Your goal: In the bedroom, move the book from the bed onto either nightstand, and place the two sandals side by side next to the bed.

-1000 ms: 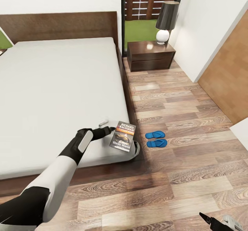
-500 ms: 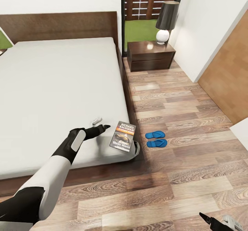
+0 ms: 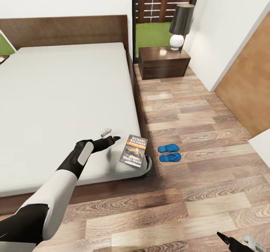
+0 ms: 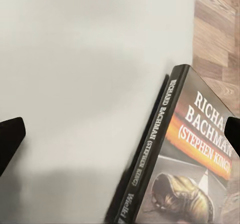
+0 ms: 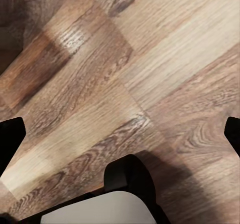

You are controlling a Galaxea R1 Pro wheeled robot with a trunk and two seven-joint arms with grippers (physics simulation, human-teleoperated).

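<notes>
Because the book (image 3: 134,150) sits at the bed's (image 3: 63,94) corner, the wide-open left gripper (image 3: 110,136) could knock it off.

A table lamp (image 3: 179,24) stands ahead of me, its dark shade over a round white base. Behind the lamp I see a dark-framed window (image 3: 162,8) with a slatted brown fence and green grass outside. Right of the lamp a white wall (image 3: 225,23) runs toward me, and farther right of it sits a light-brown wooden panel (image 3: 249,90).
</notes>
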